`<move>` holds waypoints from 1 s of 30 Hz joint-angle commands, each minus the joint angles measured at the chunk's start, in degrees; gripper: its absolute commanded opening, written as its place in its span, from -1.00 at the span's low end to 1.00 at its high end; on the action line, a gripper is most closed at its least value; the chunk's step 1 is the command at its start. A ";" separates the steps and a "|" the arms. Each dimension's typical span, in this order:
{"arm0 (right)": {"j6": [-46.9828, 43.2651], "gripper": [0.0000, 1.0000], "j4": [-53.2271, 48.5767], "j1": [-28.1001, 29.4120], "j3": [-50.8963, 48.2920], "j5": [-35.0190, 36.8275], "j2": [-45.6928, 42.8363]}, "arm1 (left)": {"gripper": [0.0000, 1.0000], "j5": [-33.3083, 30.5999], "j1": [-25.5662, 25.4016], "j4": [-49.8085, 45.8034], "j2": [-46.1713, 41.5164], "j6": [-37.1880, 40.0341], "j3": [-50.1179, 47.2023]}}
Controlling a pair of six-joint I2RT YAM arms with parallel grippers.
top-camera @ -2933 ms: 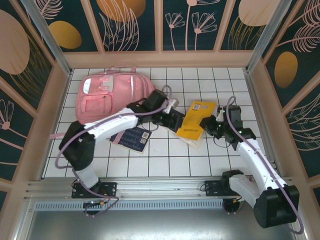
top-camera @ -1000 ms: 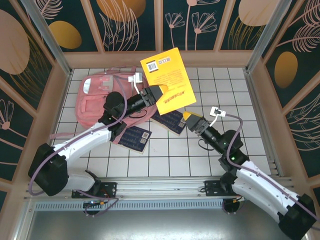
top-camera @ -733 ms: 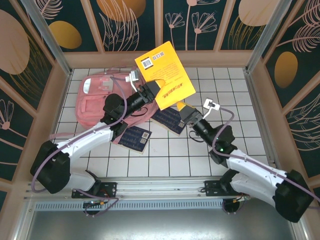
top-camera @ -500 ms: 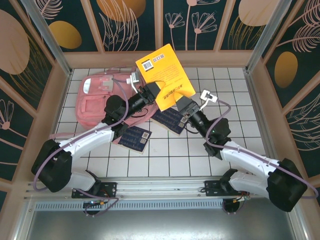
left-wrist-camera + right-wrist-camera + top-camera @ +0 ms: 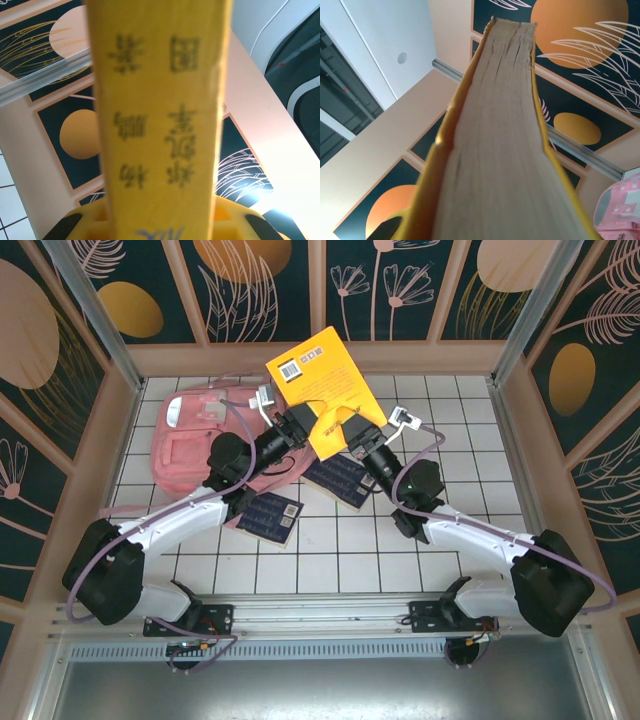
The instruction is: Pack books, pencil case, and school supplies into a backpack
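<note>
By the backpack (image 5: 190, 440), yellow book (image 5: 320, 375) in left gripper (image 5: 305, 421); right gripper (image 5: 346, 428) likewise

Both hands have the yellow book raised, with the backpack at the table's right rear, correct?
No: the backpack lies at the left rear, per the top view. The left hand and right hand do hold the yellow book raised.

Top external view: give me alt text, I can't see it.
The left gripper and right gripper both grip the yellow book from either side, raised above the table. The pink backpack lies at back left.
</note>
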 commanded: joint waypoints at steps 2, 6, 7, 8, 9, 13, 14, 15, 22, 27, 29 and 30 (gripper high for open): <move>-1.25 -1.00 1.90 1.14 2.15 2.01 -1.01 | -0.94 -1.76 -0.28 1.64 -2.05 1.52 0.09; -2.49 -1.00 -0.39 1.05 1.92 1.66 -2.25 | -0.34 -1.78 -0.28 -0.93 -2.31 2.77 0.51; -3.21 -1.00 -1.82 1.05 1.86 1.74 -3.01 | -0.15 -1.63 -0.19 -2.79 -2.53 3.87 1.11; -4.27 -1.00 -3.72 0.97 1.74 2.03 -4.01 | 0.03 -1.37 -0.12 -6.08 -3.11 5.95 2.13; -5.30 -1.00 -5.80 0.87 1.53 2.46 -5.11 | 0.11 -1.32 -0.10 -10.04 -3.70 8.69 3.21; -9.79 -1.00 -22.88 -1.06 1.69 4.35 -11.64 | 0.23 -10.05 0.09 -37.01 -7.17 22.88 9.15; -10.98 -1.00 -28.02 -2.00 1.72 4.70 -13.41 | 0.24 -12.71 0.57 -43.17 -7.74 25.67 10.42; -12.55 -1.00 -33.24 -2.44 1.82 6.55 -15.19 | 0.24 -14.94 1.27 -48.94 -7.96 28.10 11.84; -18.76 -1.00 -51.20 -4.91 -1.18 11.53 -23.54 | 0.25 -13.24 13.67 -67.83 -2.95 32.78 16.03; -18.57 -1.00 -56.76 -7.64 -0.45 4.99 -24.19 | 0.24 -9.26 20.29 -69.78 6.39 36.25 19.41; -18.81 -1.00 -58.11 -8.16 -0.12 3.64 -24.11 | 0.21 -8.85 20.46 -70.06 10.68 38.34 21.62; -18.91 -1.00 -58.63 -8.34 -0.07 3.35 -24.13 | 0.19 -8.35 20.47 -70.65 13.14 39.20 23.10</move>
